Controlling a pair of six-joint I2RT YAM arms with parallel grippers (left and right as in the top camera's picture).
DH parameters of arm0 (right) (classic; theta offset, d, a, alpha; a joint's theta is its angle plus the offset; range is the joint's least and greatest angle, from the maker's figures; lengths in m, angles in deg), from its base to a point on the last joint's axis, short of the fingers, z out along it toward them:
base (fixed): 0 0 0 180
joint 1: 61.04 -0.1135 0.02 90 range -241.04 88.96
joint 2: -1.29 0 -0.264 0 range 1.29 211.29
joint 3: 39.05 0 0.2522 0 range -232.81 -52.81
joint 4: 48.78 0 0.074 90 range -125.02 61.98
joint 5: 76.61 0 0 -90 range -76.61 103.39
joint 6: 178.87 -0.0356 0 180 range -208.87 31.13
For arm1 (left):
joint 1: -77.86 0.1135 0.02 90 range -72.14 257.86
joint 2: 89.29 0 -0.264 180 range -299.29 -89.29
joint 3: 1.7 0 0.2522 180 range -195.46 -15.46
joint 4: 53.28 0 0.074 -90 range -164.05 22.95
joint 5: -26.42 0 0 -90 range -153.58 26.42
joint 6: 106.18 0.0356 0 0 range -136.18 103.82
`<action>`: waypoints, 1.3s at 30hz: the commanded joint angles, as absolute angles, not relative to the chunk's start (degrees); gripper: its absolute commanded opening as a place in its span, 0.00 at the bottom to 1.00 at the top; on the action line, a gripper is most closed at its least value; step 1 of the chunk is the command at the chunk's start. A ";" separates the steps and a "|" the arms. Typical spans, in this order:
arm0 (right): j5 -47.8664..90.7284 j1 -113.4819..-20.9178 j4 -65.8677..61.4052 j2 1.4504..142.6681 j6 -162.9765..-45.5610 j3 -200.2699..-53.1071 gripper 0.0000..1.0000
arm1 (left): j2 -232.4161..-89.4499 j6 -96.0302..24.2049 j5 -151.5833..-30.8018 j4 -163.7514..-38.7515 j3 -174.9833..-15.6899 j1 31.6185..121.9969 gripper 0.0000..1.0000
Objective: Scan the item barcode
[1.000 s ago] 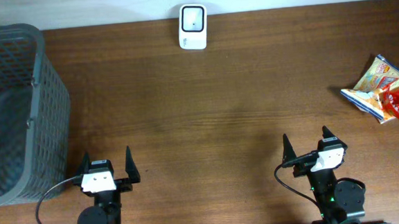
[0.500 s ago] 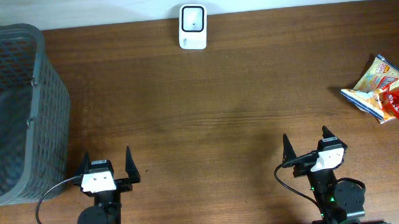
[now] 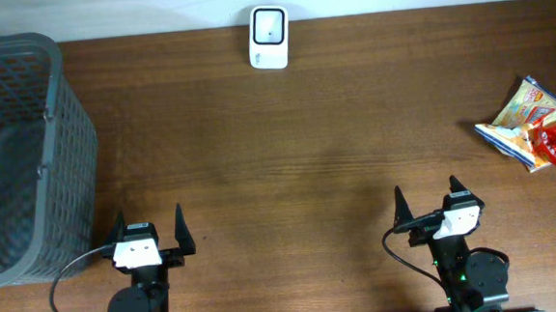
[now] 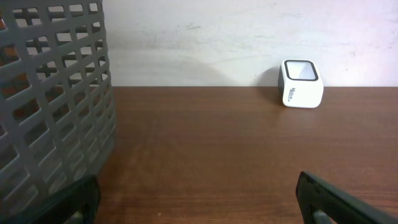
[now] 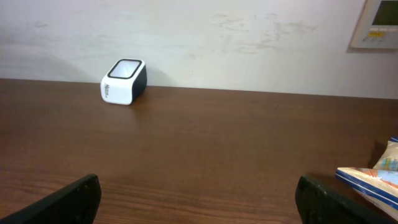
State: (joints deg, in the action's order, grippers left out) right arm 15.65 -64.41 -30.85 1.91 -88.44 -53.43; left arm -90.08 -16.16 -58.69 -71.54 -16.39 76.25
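The snack packet (image 3: 537, 126) lies flat on the table (image 3: 288, 155), far to the right of the scanner (image 3: 269, 37) and nearer to me than it is, close to the table's right edge. Its wrapper is printed in yellow, red and blue, but I cannot read any brand or barcode on it. The scanner is a small white box with a dark window on top, standing at the table's back edge against the wall. It has a line of grey lettering on its side that is too small to read. A dark mesh basket (image 3: 69, 140) stands well to the left of the scanner. In my right wrist view a pale wall panel (image 5: 376, 25) hangs far to the right of the scanner, its print unreadable.

My left gripper (image 3: 149, 222) sits at the near edge, left of the scanner, fingers spread wide and holding nothing. My right gripper (image 3: 425, 193) sits at the near edge to the scanner's right, also spread wide and empty.

Compared with a second ago, nothing has shifted: packet, scanner, basket and both grippers are where they were.
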 commanded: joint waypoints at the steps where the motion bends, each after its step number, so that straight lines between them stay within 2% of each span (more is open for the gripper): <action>1: 13.68 -64.76 -30.26 1.49 -88.49 -53.13 0.99 | -89.58 -16.12 -59.30 -71.43 -15.97 75.99 0.98; 39: 12.70 -64.78 -30.31 1.54 -90.19 -53.13 0.98 | -89.58 -16.12 -59.30 -71.43 -15.97 75.99 0.98</action>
